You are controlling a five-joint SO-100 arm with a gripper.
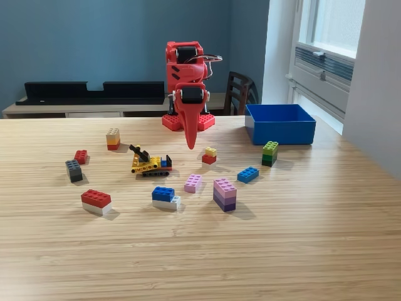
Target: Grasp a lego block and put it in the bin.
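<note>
**Red arm folded at the table's far edge, blocks scattered in front**

Red plastic forms the whole arm, which sits folded on its base at the far side of the wooden table (301, 238). The gripper (191, 143) points down at a slant, its tip hanging above the table surface and clear of every block. The jaws appear pressed together into a single tapered point, holding nothing.

The bin (280, 124), bright blue and open-topped, stands on the table toward the exterior view's right, near the arm's base. Its interior is not visible from this angle.

Block positions, exterior view:
- green stack (270, 153): just in front of the bin
- yellow-on-red block (210, 155): nearest to the gripper tip, slightly to its right
- blue block (248, 174): right of centre
- pink block (193, 182) and purple stack (224, 194): centre foreground
- blue-on-white block (165, 197): foreground
- red-on-white block (96, 202): left foreground
- grey block (74, 170) and small red block (80, 156): far left
- tan stack (113, 138): left of the arm

A yellow toy vehicle (149, 163) stands left of the gripper
</note>
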